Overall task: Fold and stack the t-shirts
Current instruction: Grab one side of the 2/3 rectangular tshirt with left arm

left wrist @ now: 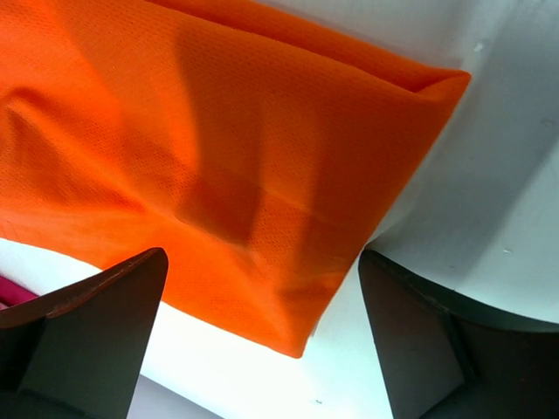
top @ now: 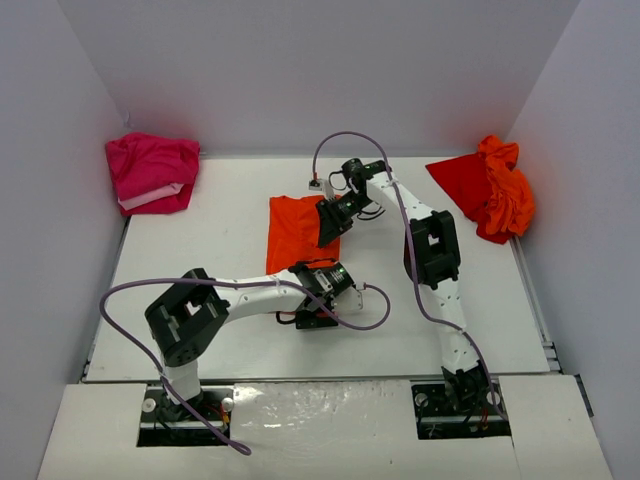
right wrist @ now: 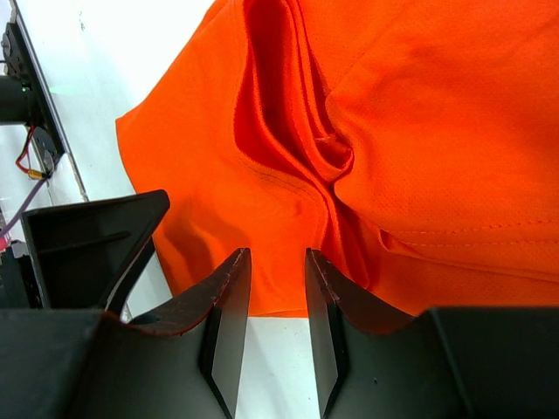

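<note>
The worktop [top: 200,260] carries four garments. The orange t-shirt [top: 298,232] lies flat at its centre as a part-folded rectangle, long axis running away from the arm bases. At the far right corner a red t-shirt [top: 460,180] lies spread, with a second orange t-shirt [top: 508,195] crumpled against it. At the far left corner the pink t-shirt [top: 150,172] sits loosely bundled by the wall.

The left arm [top: 250,295] reaches in from the near side. Its jaws stand fully wide and hold nothing; they are poised at the near left corner of the central shirt. The right arm [top: 432,245] comes in from the right. Its jaws show only a narrow gap with no cloth in it, tips just at the shirt's edge.

Step in hand, by judgement: the next fold of the central shirt.

1. Widen the right jaws before descent; the present gap looks too slim to take every layer.
2. Seat each pair of jaws on the cloth edge so that all layers are taken, not the top one alone.
3. Note the raised ridge [right wrist: 297,131] in the cloth near the right jaws. Draw it flat first, or it is likely to be creased into the fold.
4. Lift both sides together and level, then lay edge onto edge.
</note>
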Motion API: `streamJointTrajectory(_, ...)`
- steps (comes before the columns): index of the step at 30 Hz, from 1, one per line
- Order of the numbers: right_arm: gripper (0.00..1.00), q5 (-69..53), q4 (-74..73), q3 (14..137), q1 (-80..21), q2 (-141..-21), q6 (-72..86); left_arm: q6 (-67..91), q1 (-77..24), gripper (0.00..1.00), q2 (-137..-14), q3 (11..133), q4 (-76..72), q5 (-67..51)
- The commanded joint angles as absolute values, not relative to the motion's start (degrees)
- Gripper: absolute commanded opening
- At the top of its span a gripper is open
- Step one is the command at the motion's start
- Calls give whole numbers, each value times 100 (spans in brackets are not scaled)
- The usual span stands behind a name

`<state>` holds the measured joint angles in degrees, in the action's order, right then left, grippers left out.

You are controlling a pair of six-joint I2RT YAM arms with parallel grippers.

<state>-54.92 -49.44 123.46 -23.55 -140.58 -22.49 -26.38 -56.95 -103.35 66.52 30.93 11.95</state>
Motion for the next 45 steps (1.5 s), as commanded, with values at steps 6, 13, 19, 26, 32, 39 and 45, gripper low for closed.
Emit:
streamJointTrajectory(6,29,-5831,-5243,12362,-2417,-14052,-2417,-2692,-5606,78,-11217,6637,2674,914)
streamJointTrajectory(13,29,-5830,-5273,12328,-2414,-14144,-2464,-2704,-5549,5,-11446,6694,2637,893)
streamJointTrajectory(19,29,-5681,-5291,12229,-2399,-14062,-2501,-2809,-5542,0,-10885,6595,3000,680)
streamJointTrajectory(26,29,-5403,-5291,12190,-2364,-13789,-2525,-2870,-5607,0,-10112,7045,4729,-195)
streamJointTrajectory(32,30,-5295,-5300,12085,-2355,-13300,-2595,-2659,-5816,0,-9484,7795,6143,-757)
streamJointTrajectory(39,31,-5076,-5294,11747,-2336,-12640,-2709,-2868,-5854,0,-9403,8873,7407,-923)
streamJointTrajectory(45,32,-5045,-5291,11655,-2247,-12209,-2736,-3430,-5732,0,-9815,9575,7661,-359)
